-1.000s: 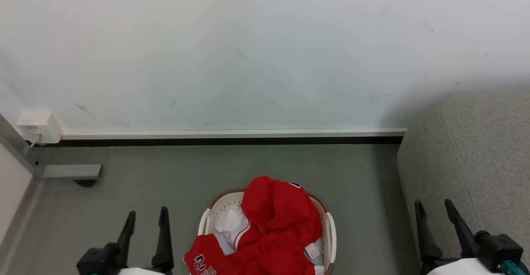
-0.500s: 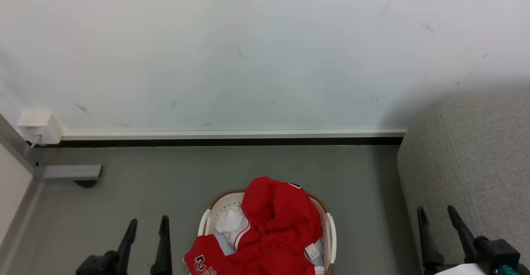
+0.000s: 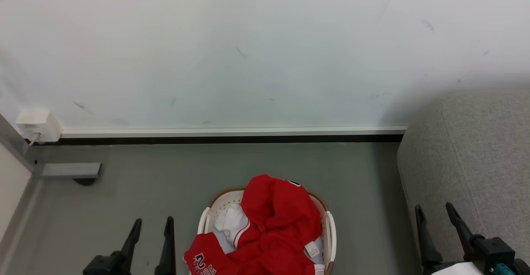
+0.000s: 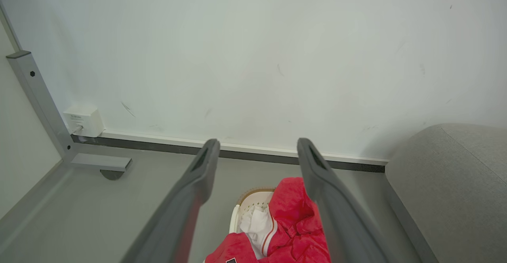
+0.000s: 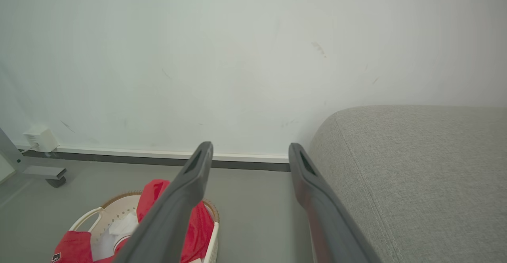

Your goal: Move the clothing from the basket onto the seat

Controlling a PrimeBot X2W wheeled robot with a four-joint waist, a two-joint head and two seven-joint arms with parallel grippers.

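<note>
Left hand point(image 3: 153, 221): you have it spread wide and empty, fingers pointing out over the floor point(image 3: 165, 184), just beside the basket point(image 3: 330, 229) on its left and not touching it.
Right hand point(image 3: 434, 207): also spread wide and holding nothing. It sits at the near left edge of the seat point(image 3: 476, 150), well apart from the basket.
Clothing point(image 3: 275, 221): a red heap in the basket, piled higher than the brown rim. The jersey with white striped trim and dark lettering drapes past the near left rim, and a small white label shows on the near right side.
Clothing to hands: it lies between your two hands, close to the left one, with a strip of bare floor before the right one.
Basket: stands on the floor, well short of the floor's far edge at the wall point(image 3: 248, 59).
Seat: light grey fabric along the floor's right edge.
Far left corner: a white box point(image 3: 38, 125) on the wall, with a grey metal foot point(image 3: 70, 170) just below it.
</note>
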